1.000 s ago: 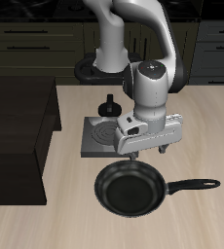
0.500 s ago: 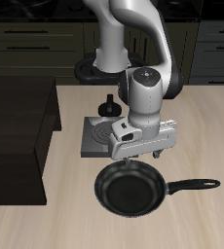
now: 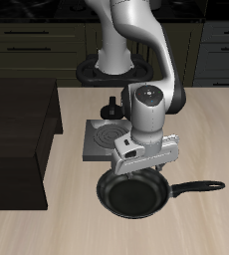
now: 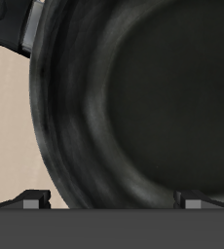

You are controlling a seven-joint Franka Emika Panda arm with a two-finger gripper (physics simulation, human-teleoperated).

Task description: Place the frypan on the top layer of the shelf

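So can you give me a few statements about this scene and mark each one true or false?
1. The frypan lies on the table. True.
2. The frypan already sits on the shelf. False: nothing rests on the shelf's top.
3. The gripper is right above the frypan's bowl. True.
4. The pan's handle points toward the shelf. False: it points away from it.
5. The grey burner plate is behind the frypan. True.
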